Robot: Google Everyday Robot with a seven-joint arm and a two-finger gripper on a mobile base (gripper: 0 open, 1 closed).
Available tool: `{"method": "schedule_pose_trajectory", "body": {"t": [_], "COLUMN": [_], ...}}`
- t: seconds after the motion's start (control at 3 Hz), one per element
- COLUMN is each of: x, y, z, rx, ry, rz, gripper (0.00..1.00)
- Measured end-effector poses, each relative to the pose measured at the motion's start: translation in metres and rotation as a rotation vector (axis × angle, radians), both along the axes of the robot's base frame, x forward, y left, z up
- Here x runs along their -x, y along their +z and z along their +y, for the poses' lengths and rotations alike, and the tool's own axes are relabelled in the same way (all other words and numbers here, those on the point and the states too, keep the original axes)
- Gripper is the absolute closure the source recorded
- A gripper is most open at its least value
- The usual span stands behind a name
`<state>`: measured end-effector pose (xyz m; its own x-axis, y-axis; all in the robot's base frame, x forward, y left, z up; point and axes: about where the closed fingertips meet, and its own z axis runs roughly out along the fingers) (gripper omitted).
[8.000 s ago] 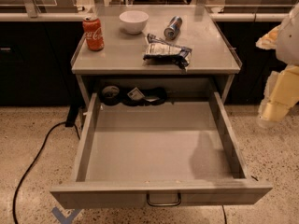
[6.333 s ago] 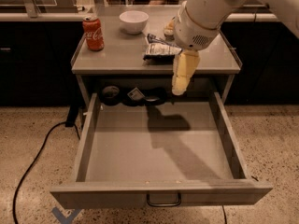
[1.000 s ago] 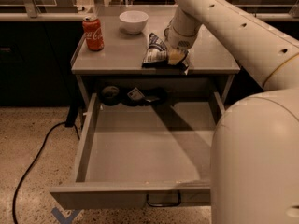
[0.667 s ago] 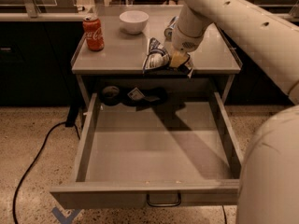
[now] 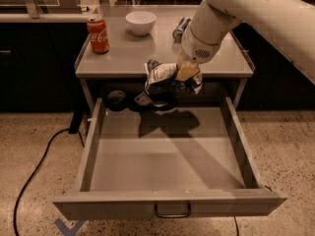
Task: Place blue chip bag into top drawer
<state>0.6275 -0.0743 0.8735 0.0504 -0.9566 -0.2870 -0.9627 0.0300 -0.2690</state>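
Note:
My gripper (image 5: 184,76) is shut on the blue chip bag (image 5: 160,75), a crumpled silvery bag with dark blue edges. It holds the bag in the air just in front of the table's front edge, above the back of the top drawer (image 5: 167,154). The drawer is pulled fully out, with a flat grey bottom, low side walls and a dark loop handle (image 5: 172,212) on its front. The bag's shadow falls on the drawer's back part. My white arm comes in from the upper right.
On the grey table top (image 5: 123,53) stand a red soda can (image 5: 98,34), a white bowl (image 5: 141,22) and a blue-silver slim can (image 5: 181,28) lying down. Dark round items (image 5: 116,99) sit at the drawer's back. A black cable (image 5: 37,168) runs over the floor at left.
The gripper has lifted the chip bag off the table top and carried it forward and down past the table's front edge, over the open drawer.

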Motion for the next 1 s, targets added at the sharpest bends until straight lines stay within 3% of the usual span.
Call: {"method": "schedule_pose_trajectory", "body": {"t": [0.67,1.0], "x": [0.006,0.038], "y": [-0.007,-0.028], "z": [0.001,-0.007], "rx": [-0.009,-0.008], "ry": [0.016,0.030], "rz": [0.020,0.080], "gripper": [1.00,1.00]}}
